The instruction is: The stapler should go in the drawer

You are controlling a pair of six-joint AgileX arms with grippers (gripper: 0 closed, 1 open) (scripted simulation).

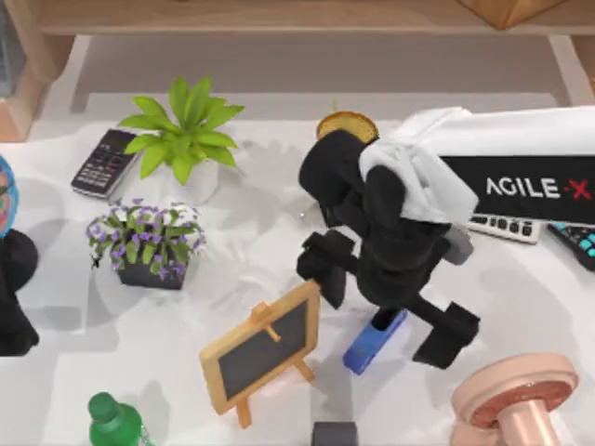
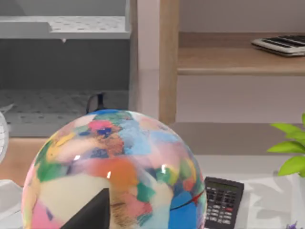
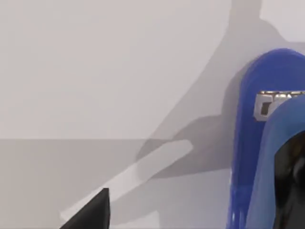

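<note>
The blue stapler (image 1: pixel 374 340) lies on the white table right of the small chalkboard, with its far end under my right arm. My right gripper (image 1: pixel 386 305) hangs low over it, open. One finger (image 1: pixel 325 269) stands on its left and the other (image 1: pixel 448 334) on its right, and neither touches it. In the right wrist view the stapler (image 3: pixel 259 143) is very close, with one black fingertip (image 3: pixel 93 212) apart from it. My left gripper (image 1: pixel 13 297) is parked at the table's left edge. A grey perforated drawer (image 2: pixel 66 26) shows behind the globe.
A chalkboard easel (image 1: pixel 262 351) stands just left of the stapler. Two potted plants (image 1: pixel 186 130) (image 1: pixel 147 240) and a calculator (image 1: pixel 104 163) sit at the back left. The globe (image 2: pixel 114 176) is beside my left arm. A green bottle (image 1: pixel 113 420) and a pink dumbbell (image 1: pixel 521 400) are near the front edge.
</note>
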